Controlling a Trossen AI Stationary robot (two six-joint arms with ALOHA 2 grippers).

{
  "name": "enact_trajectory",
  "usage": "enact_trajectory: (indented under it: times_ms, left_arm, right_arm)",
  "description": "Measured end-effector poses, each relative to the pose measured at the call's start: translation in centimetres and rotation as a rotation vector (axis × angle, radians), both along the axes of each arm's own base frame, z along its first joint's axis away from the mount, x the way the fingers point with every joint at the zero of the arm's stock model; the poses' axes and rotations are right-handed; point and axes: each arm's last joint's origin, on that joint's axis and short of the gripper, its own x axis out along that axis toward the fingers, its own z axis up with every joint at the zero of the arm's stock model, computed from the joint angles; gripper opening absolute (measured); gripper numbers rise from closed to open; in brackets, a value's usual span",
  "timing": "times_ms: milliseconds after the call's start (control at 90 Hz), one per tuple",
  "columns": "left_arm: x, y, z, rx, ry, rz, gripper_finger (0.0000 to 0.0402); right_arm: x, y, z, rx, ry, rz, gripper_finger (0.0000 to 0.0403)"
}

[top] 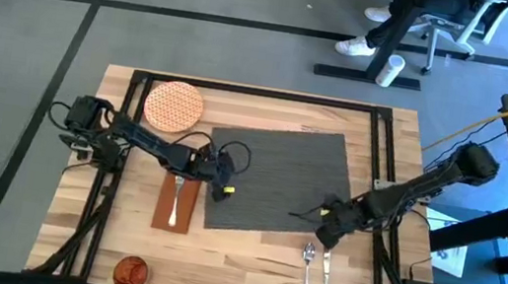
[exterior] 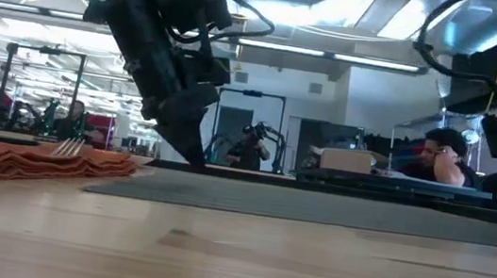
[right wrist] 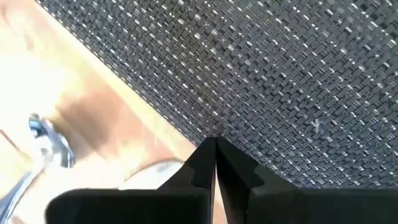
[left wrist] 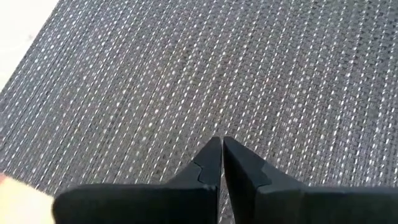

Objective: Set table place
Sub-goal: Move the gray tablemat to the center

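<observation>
At the near edge of the counter (top: 247,261) sit the orange cup (top: 130,270) at the left and the spoon (top: 306,272) and knife (top: 325,276) side by side at the right. Just beyond them the right tool (top: 329,234) presses its closed fingers on the near right edge of the placemat (top: 278,180), holding nothing between them that shows. Farther in, the left tool (top: 226,170), fingers likewise together, bears on the mat's left edge. The mat lies askew, so both tools look set to slide it square. Being thin, ribbed and floppy, it should drag easily under downward pressure yet would buckle if lifted; a pinch at an edge or corner seems best. Left of the mat the brown napkin (top: 176,201) carries the fork (top: 176,191); the cloth is soft and the fork may slip off. Farthest, the patterned plate (top: 174,106) rests at the back left, rigid and breakable, best gripped by its rim.
</observation>
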Motion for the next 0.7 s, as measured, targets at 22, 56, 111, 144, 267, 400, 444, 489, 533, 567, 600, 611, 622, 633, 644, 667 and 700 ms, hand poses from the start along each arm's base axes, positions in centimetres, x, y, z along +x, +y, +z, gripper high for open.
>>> enact_trajectory:
  times_ms: [22,56,111,144,267,400,444,489,533,567,600,611,622,633,644,667,700]
  left_arm:
    - [0.0,-0.1,0.0,-0.001,-0.004,-0.001,0.0]
    - [0.0,-0.2,0.0,-0.004,-0.01,-0.002,0.0]
    - [0.0,-0.4,0.0,-0.01,-0.013,0.0,0.0]
    - [0.0,-0.5,0.0,-0.012,-0.013,-0.002,0.0]
    - [0.0,-0.9,0.0,-0.016,-0.015,-0.009,0.0]
    - [-0.1,-1.0,0.0,-0.016,-0.004,-0.013,0.0]
    - [-0.2,-1.0,-0.1,-0.014,0.003,-0.011,0.0]
    - [-0.2,-1.0,-0.1,-0.01,0.009,-0.009,0.0]
    - [-0.2,-0.9,-0.1,-0.005,0.01,-0.006,0.0]
    - [-0.2,-0.9,-0.1,-0.001,0.009,-0.003,0.0]
    - [-0.2,-0.9,-0.1,0.004,0.007,0.0,0.0]
    - [-0.2,-0.9,-0.1,0.004,0.007,0.0,0.0]
    - [-0.2,-0.9,-0.1,0.004,0.005,0.0,0.0]
    - [-0.2,-0.9,-0.1,0.004,0.004,0.0,0.0]
    - [-0.2,-0.9,0.0,0.004,0.002,0.0,0.0]
    - [-0.2,-0.9,0.0,0.004,-0.001,0.0,0.0]
    - [-0.1,-0.9,0.0,0.004,-0.005,0.001,0.0]
  right_arm:
    - [-0.1,0.1,0.0,0.004,0.004,0.0,0.0]
    - [-0.2,0.3,0.0,0.008,0.008,-0.003,0.0]
    - [-0.4,0.6,0.0,0.011,0.013,-0.005,0.0]
    - [-0.5,0.8,0.0,0.011,0.014,-0.006,0.0]
    - [-0.8,1.2,0.0,0.01,0.017,-0.008,0.0]
    - [-0.8,1.3,0.0,0.009,0.003,-0.011,0.0]
    - [-0.7,1.3,0.0,0.008,-0.004,-0.013,0.0]
    - [-0.7,1.3,0.0,-0.001,-0.01,-0.016,0.0]
    - [-0.7,1.3,0.0,-0.012,-0.018,-0.016,0.0]
    - [-0.7,1.2,0.0,-0.023,-0.026,-0.017,0.0]
    - [-0.6,1.2,0.0,-0.033,-0.034,-0.018,0.0]
    - [-0.6,1.2,0.0,-0.036,-0.036,-0.018,0.0]
    - [-0.6,1.2,0.1,-0.039,-0.039,-0.017,0.0]
    - [-0.6,1.2,0.1,-0.044,-0.042,-0.016,0.0]
    - [-0.6,1.2,0.1,-0.048,-0.045,-0.015,0.0]
    - [-0.5,1.2,0.2,-0.055,-0.05,-0.012,0.0]
    - [-0.4,1.3,0.4,-0.061,-0.063,-0.01,0.0]
